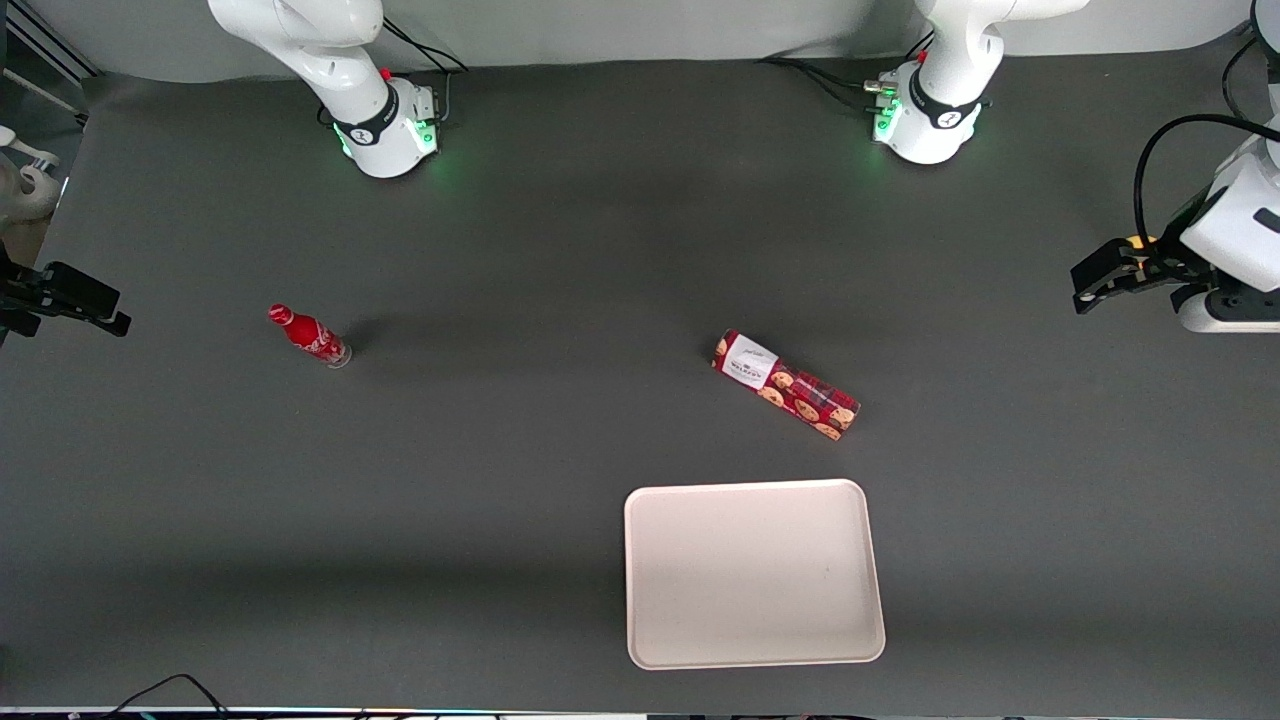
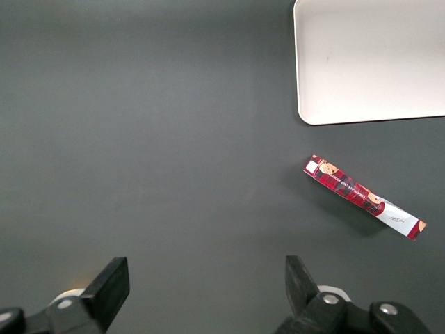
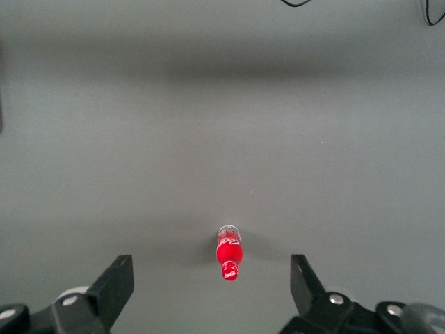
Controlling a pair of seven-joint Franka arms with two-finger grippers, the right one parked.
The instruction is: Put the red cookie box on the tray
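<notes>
The red cookie box (image 1: 787, 385) lies flat on the dark table at a slant, its white label at the end toward the parked arm. It also shows in the left wrist view (image 2: 363, 197). The cream-white tray (image 1: 755, 575) lies nearer to the front camera than the box, a small gap between them, and holds nothing; it also shows in the left wrist view (image 2: 368, 59). My left gripper (image 1: 1085, 288) hovers at the working arm's end of the table, well away from the box. It is open and holds nothing (image 2: 206, 268).
A small red soda bottle (image 1: 309, 335) lies toward the parked arm's end of the table, also in the right wrist view (image 3: 229, 254). The two arm bases (image 1: 390, 125) (image 1: 925, 115) stand at the table's edge farthest from the front camera.
</notes>
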